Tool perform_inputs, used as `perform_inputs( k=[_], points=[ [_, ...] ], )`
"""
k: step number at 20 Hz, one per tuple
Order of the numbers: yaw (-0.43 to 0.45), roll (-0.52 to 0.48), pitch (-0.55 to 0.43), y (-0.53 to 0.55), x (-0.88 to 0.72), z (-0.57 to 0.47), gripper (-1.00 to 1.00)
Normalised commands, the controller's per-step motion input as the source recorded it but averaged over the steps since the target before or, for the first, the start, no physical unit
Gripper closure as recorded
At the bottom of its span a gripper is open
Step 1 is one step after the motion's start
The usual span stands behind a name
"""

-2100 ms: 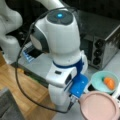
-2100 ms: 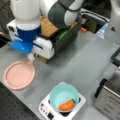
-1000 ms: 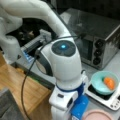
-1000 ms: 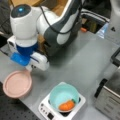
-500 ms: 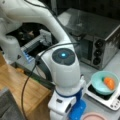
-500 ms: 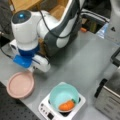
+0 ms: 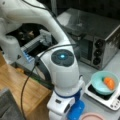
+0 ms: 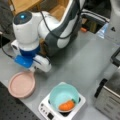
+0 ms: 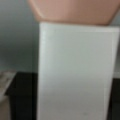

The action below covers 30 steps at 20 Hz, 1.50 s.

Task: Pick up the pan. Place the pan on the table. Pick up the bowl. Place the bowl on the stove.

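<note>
The pinkish-brown pan [image 8: 21, 84] lies low at the grey table's [image 8: 82, 60] near-left corner, and its rim shows at a front view's bottom [image 7: 91, 116]. My gripper [image 8: 32, 70] is at the pan's edge, shut on its short white handle [image 9: 77, 72], which fills the wrist view below the pan's body [image 9: 75, 11]. The fingers themselves are hidden under the hand. The teal bowl [image 8: 62, 95] [image 7: 102, 82] sits on the white stove [image 8: 46, 110] [image 7: 111, 102], apart from the gripper, with an orange item [image 8: 66, 105] inside it.
A steel toaster oven [image 7: 100, 40] [image 8: 110, 97] stands beside the stove. A light wooden counter [image 7: 22, 87] is behind the arm. A black perforated surface [image 8: 12, 110] borders the table edge just beyond the pan.
The arm has carried the pan toward the table's corner and lower, away from the stove. In the last half second it has hardly moved. The bowl has stayed on the stove.
</note>
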Motion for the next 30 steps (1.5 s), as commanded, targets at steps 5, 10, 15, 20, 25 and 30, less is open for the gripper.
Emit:
perform_inputs(
  k=[5, 10, 15, 20, 25, 30],
  points=[
    [0.021, -0.172, -0.246, 0.02, -0.33, -0.16, 1.0],
    [0.037, -0.214, -0.237, 0.04, -0.35, -0.23, 1.0],
    [0.063, -0.193, -0.186, 0.06, -0.34, -0.25, 1.0],
    [0.053, -0.187, -0.186, 0.04, -0.28, -0.15, 1.0],
    [0.039, -0.176, -0.186, 0.02, -0.3, -0.11, 1.0],
    [0.039, -0.191, -0.176, 0.0, -0.32, -0.14, -1.0]
  ],
)
